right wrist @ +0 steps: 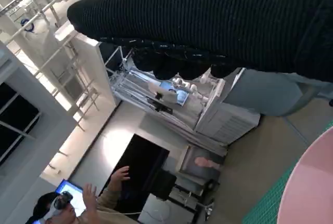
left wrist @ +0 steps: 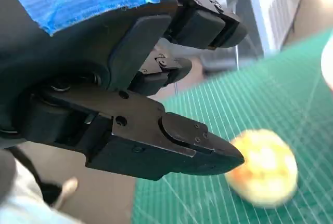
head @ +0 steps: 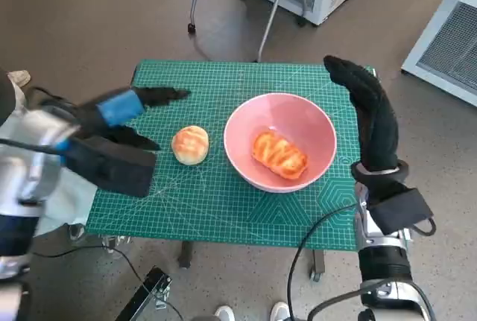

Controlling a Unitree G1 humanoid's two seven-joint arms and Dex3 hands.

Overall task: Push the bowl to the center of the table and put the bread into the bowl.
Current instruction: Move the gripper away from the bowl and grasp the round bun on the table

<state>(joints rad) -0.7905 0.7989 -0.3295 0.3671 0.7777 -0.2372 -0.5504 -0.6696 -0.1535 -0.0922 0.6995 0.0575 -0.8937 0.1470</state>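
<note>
Pink bowl is sitting near the middle of the green cutting mat, slightly toward the right hand's side. One glazed orange bread is lying inside the bowl. A second round bread roll is resting on the mat just beside the bowl, on the left-hand side, not touching it. Left hand is hovering next to the roll with fingers spread, holding nothing. Right hand is raised upright to the right of the bowl, fingers extended, gripping nothing; it is not touching the rim.
</note>
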